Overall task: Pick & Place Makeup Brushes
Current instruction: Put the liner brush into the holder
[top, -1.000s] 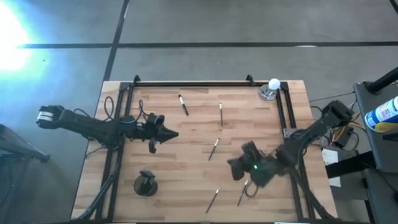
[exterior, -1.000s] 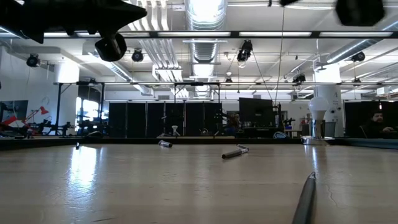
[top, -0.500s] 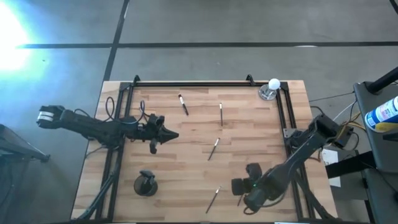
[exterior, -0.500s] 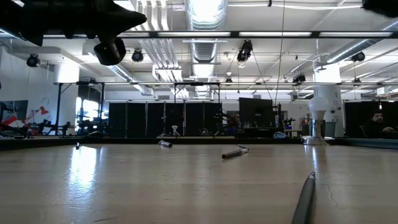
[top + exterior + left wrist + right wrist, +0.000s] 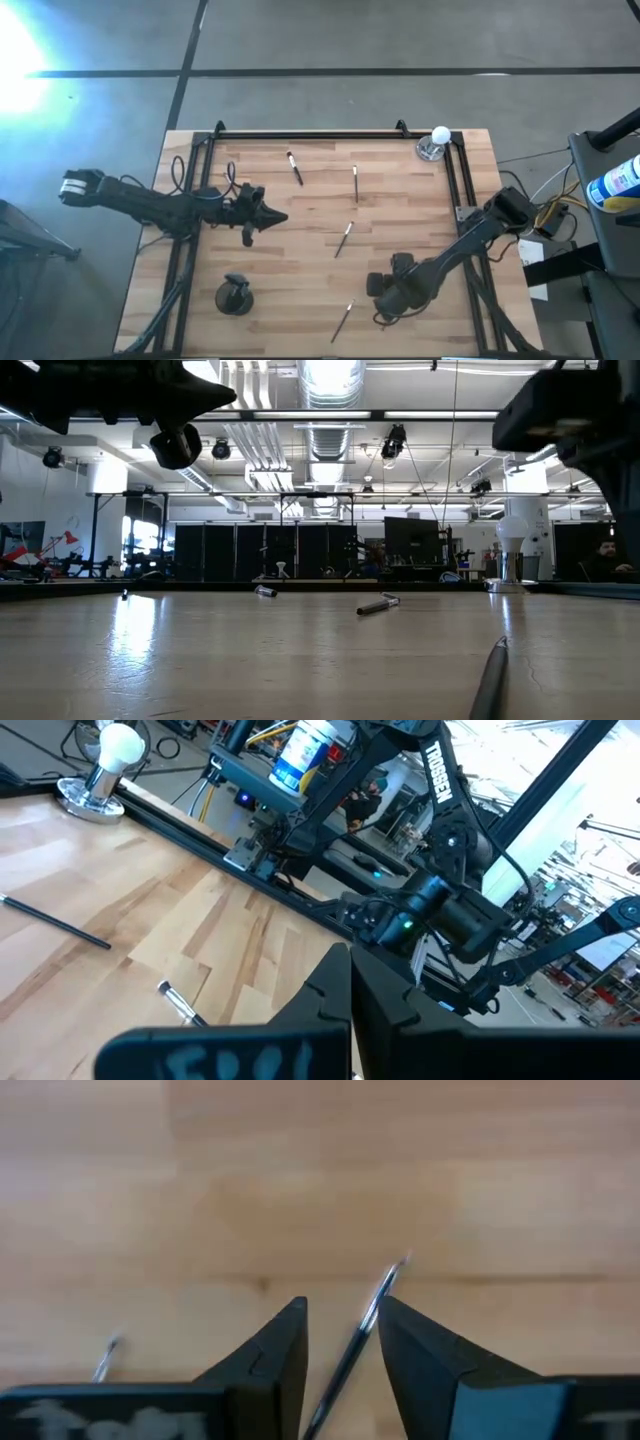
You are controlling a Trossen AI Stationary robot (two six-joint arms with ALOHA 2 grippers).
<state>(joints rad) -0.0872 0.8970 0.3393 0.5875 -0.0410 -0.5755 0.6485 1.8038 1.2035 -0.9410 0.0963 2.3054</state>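
My right pincer (image 5: 340,1355) is low over the near right part of the counter (image 5: 300,215), its fingers (image 5: 275,1355) spread apart with a thin brush (image 5: 360,1335) lying on the wood in the gap between them. Neither finger touches that brush; it runs slantwise through the gap, its silver end pointing away from my wrist. In the high view the same pincer (image 5: 385,295) covers most of this brush, so only my wrist view shows it well.

Another brush (image 5: 342,320) lies just beside that pincer, toward the near edge of the counter. A third brush (image 5: 344,238) lies slanted near the middle. A fourth (image 5: 355,183) lies almost straight toward the far rail, and a fifth, with a pale tip (image 5: 294,167), lies slanted to its left, near the far rail too. All of them lie flat on the wood, well apart from one another.

My left pincer (image 5: 268,217) hangs above the left half of the counter, fingers pressed together, with nothing in it.

A dark round cup (image 5: 234,296) stands near the left front corner. A white ball on a stand (image 5: 437,142) sits at the far right corner.
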